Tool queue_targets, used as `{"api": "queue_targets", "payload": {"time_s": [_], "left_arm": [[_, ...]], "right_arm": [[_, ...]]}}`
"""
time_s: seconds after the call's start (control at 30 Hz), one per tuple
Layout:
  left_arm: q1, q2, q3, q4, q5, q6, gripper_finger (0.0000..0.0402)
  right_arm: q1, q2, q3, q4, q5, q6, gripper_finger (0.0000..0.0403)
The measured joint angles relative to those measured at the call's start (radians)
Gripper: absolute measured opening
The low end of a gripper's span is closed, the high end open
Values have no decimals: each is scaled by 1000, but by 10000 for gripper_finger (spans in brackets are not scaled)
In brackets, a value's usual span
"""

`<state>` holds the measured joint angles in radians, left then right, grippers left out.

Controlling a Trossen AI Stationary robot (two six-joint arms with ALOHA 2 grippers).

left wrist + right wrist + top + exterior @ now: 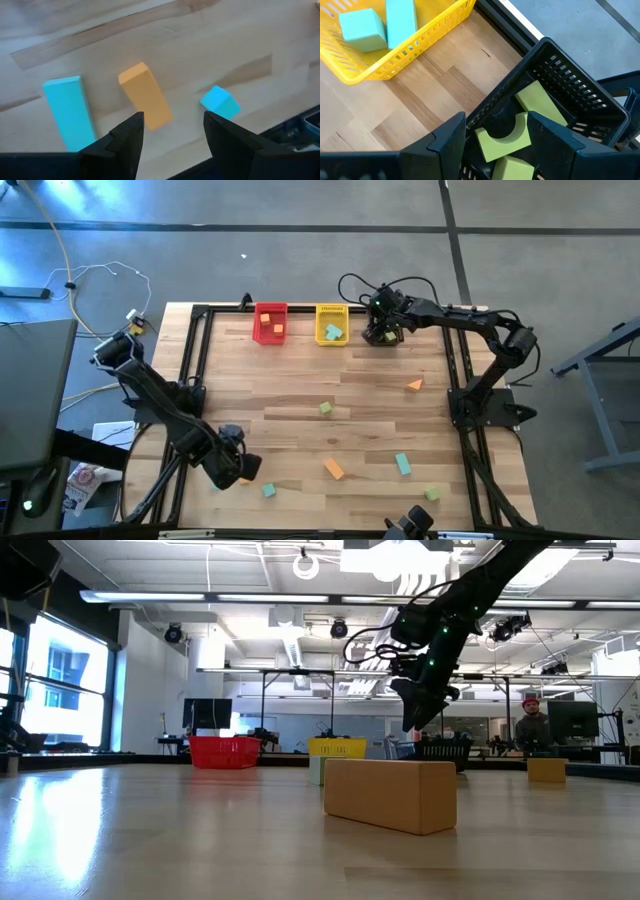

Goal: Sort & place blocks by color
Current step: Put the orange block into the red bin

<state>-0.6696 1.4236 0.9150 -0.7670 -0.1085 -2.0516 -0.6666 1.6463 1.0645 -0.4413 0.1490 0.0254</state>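
My right gripper (383, 330) hangs open and empty over the black bin (580, 95), which holds three light green blocks (502, 140). It also shows above the bin in the low view (420, 715). My left gripper (240, 468) is open and empty near the table's near left corner, above an orange bar (145, 95), a teal bar (70, 112) and a teal cube (220, 102) that lie flat on the wood. The yellow bin (332, 323) holds two teal blocks (362, 30). The red bin (270, 322) holds orange blocks.
Loose blocks lie on the table: a green cube (326, 409), an orange piece (414, 385), an orange bar (333, 469), a teal bar (403, 464), a teal cube (269, 491) and a green block (432, 493). A black frame borders the table. A person (533, 725) is in the room behind.
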Motion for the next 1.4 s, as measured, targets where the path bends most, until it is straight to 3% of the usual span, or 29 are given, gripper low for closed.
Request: {"api": "queue_targets", "payload": {"time_s": [0.6, 1.2, 1.4], "left_arm": [[1, 127, 0, -7, 24, -44, 191], [1, 140, 0, -7, 8, -65, 191], [1, 204, 1, 17, 35, -67, 191]], "right_arm": [[18, 0, 0, 2, -1, 0, 199], [35, 0, 0, 9, 0, 19, 199], [35, 0, 0, 5, 0, 19, 199]]}}
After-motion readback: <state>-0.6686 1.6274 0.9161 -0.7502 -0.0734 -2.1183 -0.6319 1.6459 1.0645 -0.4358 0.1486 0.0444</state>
